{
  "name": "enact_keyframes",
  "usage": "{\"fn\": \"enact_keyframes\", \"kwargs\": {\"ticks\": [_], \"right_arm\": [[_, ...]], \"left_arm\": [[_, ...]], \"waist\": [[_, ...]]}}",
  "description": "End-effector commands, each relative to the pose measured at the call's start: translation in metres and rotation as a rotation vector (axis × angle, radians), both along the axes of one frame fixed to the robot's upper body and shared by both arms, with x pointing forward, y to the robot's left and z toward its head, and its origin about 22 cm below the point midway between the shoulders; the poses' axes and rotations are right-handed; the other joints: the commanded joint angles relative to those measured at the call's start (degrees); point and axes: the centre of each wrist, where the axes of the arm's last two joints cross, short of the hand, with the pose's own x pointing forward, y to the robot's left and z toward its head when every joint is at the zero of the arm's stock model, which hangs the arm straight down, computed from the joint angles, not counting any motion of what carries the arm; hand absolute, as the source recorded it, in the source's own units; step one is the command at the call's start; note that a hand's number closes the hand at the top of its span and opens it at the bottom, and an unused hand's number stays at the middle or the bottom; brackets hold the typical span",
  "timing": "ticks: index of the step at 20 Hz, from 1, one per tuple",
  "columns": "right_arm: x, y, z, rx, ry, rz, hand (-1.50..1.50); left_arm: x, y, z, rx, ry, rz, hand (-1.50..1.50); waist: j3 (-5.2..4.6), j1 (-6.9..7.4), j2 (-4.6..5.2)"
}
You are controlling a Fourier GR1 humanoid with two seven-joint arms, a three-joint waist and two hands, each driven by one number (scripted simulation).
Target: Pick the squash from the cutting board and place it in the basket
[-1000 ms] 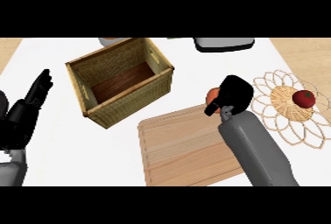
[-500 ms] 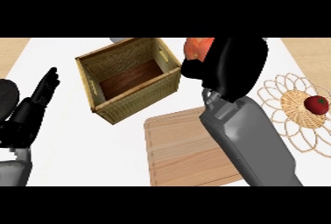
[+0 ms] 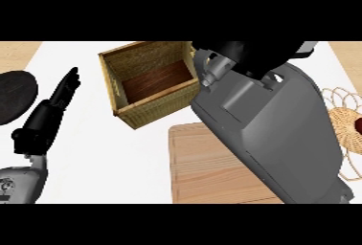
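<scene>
the right forearm fills much of the head view, rising from the lower right toward the top, where the right hand (image 3: 244, 53) shows as a dark mass just beside the far right corner of the basket (image 3: 134, 112). whether its fingers are curled or spread cannot be told from here, and the squash does not show at all (it may be hidden by the hand, but that cannot be told). the basket is a woven box with a dark wooden floor, standing on the white counter (image 3: 99, 158). the cutting board (image 3: 205, 167) lies just near its front right corner, partly covered by the forearm. the left hand (image 3: 53, 107) rests at the left, fingers straight and pointing up. a dark round plate (image 3: 14, 95) sits at the left edge, and a woven mat (image 3: 345, 119) lies at the right edge.
</scene>
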Motion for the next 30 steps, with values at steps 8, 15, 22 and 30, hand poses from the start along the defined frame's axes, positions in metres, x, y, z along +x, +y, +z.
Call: {"fn": "enact_keyframes", "kwargs": {"ticks": [8,15,22,30], "right_arm": [[0.041,0.030,0.057,0.194,0.230,-0.155,1.50],[0.079,0.028,0.048,0.252,0.426,-0.166,1.50],[0.105,0.035,0.036,0.180,0.602,-0.246,1.50],[0.109,0.054,0.045,0.009,0.789,-0.275,1.50]], "left_arm": [[0.021,-0.007,0.016,0.000,-0.033,-0.048,0.00],[0.018,-0.017,0.013,0.007,-0.030,-0.082,0.00],[0.014,-0.014,0.010,0.000,-0.027,-0.061,0.00],[0.023,-0.007,0.012,-0.012,-0.018,-0.033,0.00]], "waist": [[-0.10,3.01,1.60],[-0.09,4.53,1.66],[-0.09,3.83,1.14],[-0.05,2.44,1.00]]}}
